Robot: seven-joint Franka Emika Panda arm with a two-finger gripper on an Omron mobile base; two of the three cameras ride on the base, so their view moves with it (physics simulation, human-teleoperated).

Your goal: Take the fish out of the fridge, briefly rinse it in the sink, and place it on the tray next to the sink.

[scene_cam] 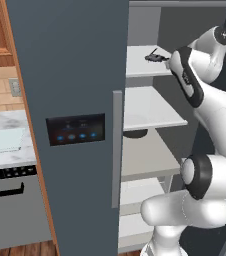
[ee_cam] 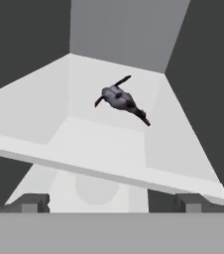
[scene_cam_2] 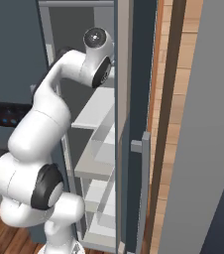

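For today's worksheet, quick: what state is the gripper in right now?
Gripper: open, jaws wide apart and holding nothing; the fish lies untouched on the fridge shelf ahead.

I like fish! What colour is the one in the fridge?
Dark grey and black. The fish shows best in the hand view.

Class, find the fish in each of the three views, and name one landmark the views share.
Left base view: fish on the top fridge shelf, upper right.
Right base view: I cannot make it out.
Hand view: fish lies above centre, on the same shelf.
Shared landmark: the pale fridge shelves.
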